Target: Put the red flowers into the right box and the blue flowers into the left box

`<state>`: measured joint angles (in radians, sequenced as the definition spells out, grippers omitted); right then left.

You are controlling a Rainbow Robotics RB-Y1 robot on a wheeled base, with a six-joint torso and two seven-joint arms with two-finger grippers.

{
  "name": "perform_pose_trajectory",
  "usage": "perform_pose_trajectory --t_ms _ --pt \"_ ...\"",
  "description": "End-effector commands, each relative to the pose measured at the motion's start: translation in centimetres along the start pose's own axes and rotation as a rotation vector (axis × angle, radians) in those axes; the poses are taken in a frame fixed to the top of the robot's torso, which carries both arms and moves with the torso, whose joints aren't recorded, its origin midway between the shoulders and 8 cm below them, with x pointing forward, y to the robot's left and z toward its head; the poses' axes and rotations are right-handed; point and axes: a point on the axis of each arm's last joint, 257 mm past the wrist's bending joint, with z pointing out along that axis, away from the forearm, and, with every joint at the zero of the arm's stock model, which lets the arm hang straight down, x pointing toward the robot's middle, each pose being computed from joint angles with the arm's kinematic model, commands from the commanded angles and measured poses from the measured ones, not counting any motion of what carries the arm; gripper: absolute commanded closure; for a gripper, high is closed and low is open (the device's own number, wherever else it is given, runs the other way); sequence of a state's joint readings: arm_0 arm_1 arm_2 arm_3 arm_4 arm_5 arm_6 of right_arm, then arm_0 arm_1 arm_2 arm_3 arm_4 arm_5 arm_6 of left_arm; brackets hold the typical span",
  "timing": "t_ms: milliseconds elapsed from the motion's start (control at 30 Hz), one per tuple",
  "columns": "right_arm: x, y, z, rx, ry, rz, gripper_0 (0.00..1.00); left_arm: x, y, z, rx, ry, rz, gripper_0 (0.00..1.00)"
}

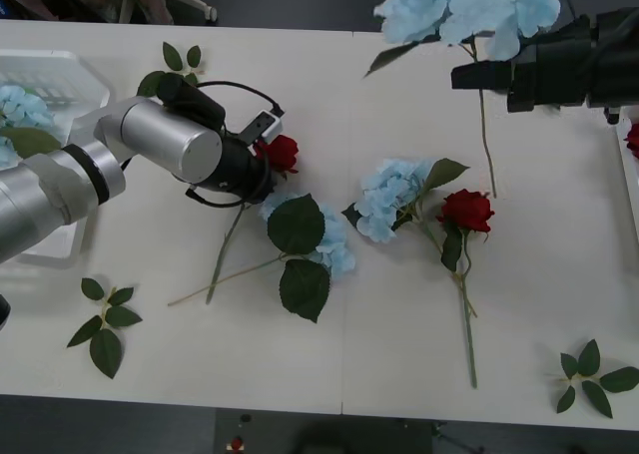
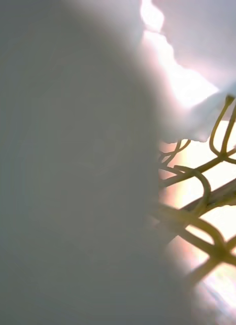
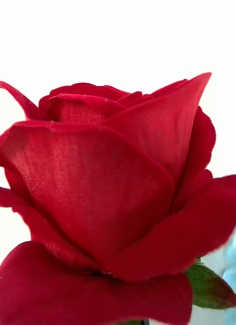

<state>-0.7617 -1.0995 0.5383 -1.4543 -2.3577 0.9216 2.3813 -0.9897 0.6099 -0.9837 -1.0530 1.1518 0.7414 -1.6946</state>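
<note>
On the left half of the desk, the left gripper (image 1: 262, 165) sits low over a red rose (image 1: 281, 152), so close that its wrist camera sees little but petals (image 3: 112, 203); whether its fingers have closed on the bloom I cannot tell. The rose's stem (image 1: 226, 252) runs from the head back toward the near edge, slightly leftward, crossing a blue hydrangea (image 1: 324, 242) lying beside it. That rose belongs in the right box (image 1: 629, 165), a sliver at the far right edge, so it must cross the whole desk. The right gripper (image 1: 489, 75) is raised near the back right, gripping a blue hydrangea (image 1: 469, 5) with its stem dangling; that one must go the opposite way, to the left box (image 1: 60, 75) at the back left corner. Mid-desk lie another hydrangea (image 1: 384, 197) and rose (image 1: 466, 211), with leaf sprigs (image 1: 105, 324) near the front corners.
</note>
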Motion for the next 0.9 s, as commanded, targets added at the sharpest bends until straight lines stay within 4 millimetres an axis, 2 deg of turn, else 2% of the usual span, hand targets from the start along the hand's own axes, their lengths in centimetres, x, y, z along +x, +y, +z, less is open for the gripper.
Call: perform_pose_trajectory --t_ms 33,100,167,333,400,500,533,567,600,667,833,900 --pt "-1.1 2.8 0.8 -0.059 -0.084 -0.019 1.00 -8.5 0.3 -5.7 0.041 -0.188 -0.044 1.00" --pt "-1.1 3.5 1.8 -0.091 -0.123 -0.003 1.00 -11.7 -0.6 -8.7 0.093 -0.272 -0.073 1.00" --pt "-1.2 3.6 2.5 -0.101 -0.141 0.000 1.00 -13.1 -1.2 -10.4 0.130 -0.301 -0.093 1.00" --pt "-1.4 3.9 3.9 -0.116 -0.170 0.026 1.00 -13.3 -0.6 -11.8 0.173 -0.316 -0.145 1.00" --pt "-1.4 3.7 4.0 -0.107 -0.160 0.011 1.00 -14.4 -1.3 -13.0 0.217 -0.356 -0.151 1.00" --pt "-1.4 3.3 3.5 -0.094 -0.152 0.045 1.00 -18.9 -4.8 -17.2 0.403 -0.494 -0.238 1.00" --pt "-1.4 3.3 3.5 -0.094 -0.152 0.045 1.00 -18.9 -4.8 -17.2 0.403 -0.494 -0.238 1.00" --pt "-1.4 2.0 2.5 -0.061 -0.139 0.089 1.00 -21.8 -6.9 -19.8 0.475 -0.588 -0.233 1.00" --pt "-1.1 1.5 2.2 -0.047 -0.129 0.103 1.00 -22.8 -7.6 -20.7 0.496 -0.621 -0.228 1.00" --pt "-0.3 -0.8 0.4 0.019 -0.091 0.131 1.00 -25.2 -9.1 -23.1 0.547 -0.702 -0.239 1.00" --pt "2.8 -6.6 -3.9 0.184 0.000 0.192 1.00 -28.0 -9.3 -26.4 0.575 -0.807 -0.256 1.00" --pt "4.9 -10.0 -6.4 0.280 0.042 0.237 1.00 -29.4 -10.5 -27.5 0.592 -0.836 -0.234 1.00"
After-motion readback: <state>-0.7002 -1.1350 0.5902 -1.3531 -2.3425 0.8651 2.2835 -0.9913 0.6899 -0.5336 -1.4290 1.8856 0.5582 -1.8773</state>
